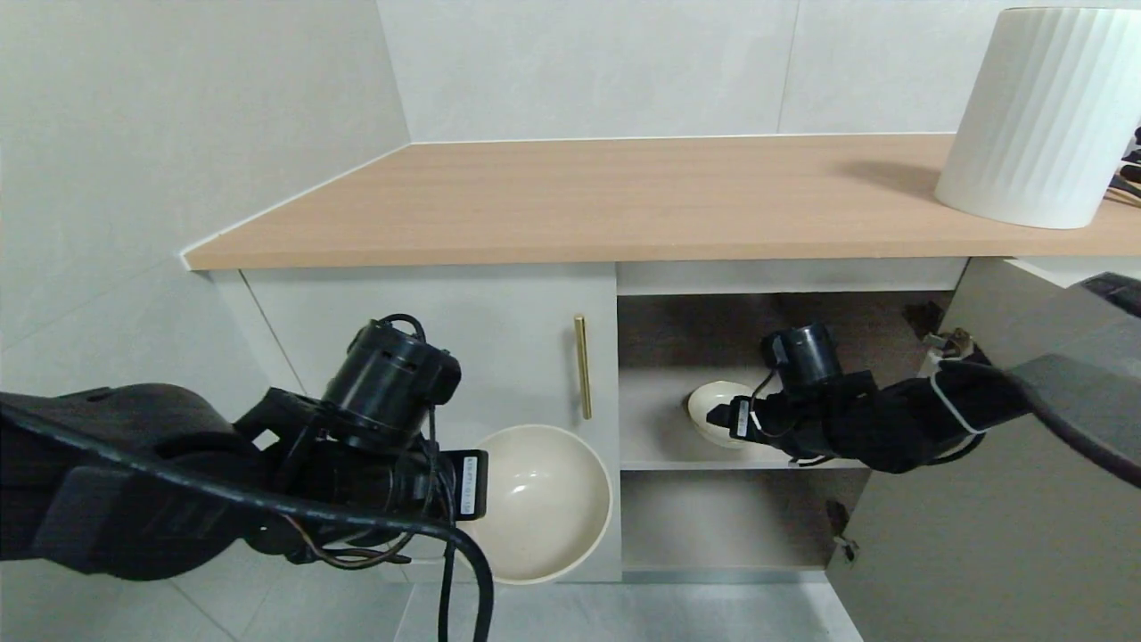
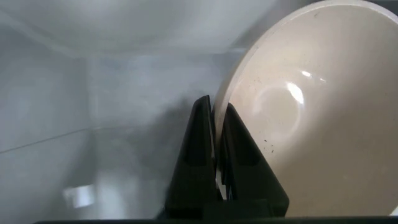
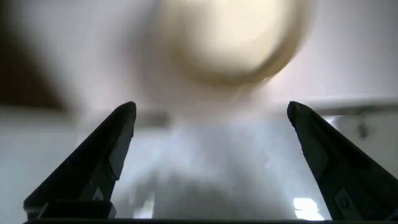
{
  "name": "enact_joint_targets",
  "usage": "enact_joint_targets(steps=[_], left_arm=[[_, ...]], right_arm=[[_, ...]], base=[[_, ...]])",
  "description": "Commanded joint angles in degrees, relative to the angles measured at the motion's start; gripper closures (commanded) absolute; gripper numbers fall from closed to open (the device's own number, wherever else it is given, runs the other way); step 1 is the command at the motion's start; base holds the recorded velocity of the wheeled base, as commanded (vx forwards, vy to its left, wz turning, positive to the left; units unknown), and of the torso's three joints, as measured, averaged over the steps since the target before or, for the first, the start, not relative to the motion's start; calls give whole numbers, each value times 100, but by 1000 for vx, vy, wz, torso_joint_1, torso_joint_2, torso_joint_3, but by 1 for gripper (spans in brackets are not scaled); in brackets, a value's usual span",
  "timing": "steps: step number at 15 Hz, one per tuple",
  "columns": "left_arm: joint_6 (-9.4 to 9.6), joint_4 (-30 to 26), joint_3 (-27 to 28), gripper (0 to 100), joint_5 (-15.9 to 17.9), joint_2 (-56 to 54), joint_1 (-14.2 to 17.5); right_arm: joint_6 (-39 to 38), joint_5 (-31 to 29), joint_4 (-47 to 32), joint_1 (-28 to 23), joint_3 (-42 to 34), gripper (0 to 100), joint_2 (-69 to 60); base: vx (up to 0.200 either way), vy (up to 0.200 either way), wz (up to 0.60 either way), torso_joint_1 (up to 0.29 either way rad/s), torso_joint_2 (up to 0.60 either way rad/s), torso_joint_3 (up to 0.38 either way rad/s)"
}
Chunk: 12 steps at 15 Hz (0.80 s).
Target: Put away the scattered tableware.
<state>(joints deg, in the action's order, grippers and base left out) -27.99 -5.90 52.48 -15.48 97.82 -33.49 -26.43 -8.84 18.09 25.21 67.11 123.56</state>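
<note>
Cream bowl (image 1: 544, 499) pinched by its rim in the left gripper (image 2: 216, 104), low in front of the closed cabinet door (image 1: 499, 339).
The two left fingers are clamped on either side of the rim, and the bowl's hollow faces outward just beside the door's brass handle (image 1: 581, 366). The right gripper (image 3: 210, 107) sits inside the open compartment over the upper shelf (image 1: 651, 428), fingers spread wide and gripping nothing. A smaller cream bowl (image 1: 713, 406) rests on that shelf just past its tips. On the wooden countertop (image 1: 624, 196), far right, stands a white ribbed cylinder (image 1: 1038, 116).
</note>
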Motion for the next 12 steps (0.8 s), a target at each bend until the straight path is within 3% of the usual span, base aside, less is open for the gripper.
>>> enact_joint_targets(steps=[1, 5, 12], left_arm=[[-5, -8, -10, 100, -271, 405, -167], [-5, -16, -27, 100, -473, 405, -378], [-57, -8, -19, 100, -508, 255, -756]], right_arm=[[182, 453, -552, 687, -611, 0, -1511], [252, 972, -1273, 1583, -884, 0, -2372], [331, 603, -1414, 2269, -901, 0, -1950]], base=[[0, 0, 0, 0, 0, 0], [0, 0, 0, 0, 0, 0], [0, 0, 0, 0, 0, 0]])
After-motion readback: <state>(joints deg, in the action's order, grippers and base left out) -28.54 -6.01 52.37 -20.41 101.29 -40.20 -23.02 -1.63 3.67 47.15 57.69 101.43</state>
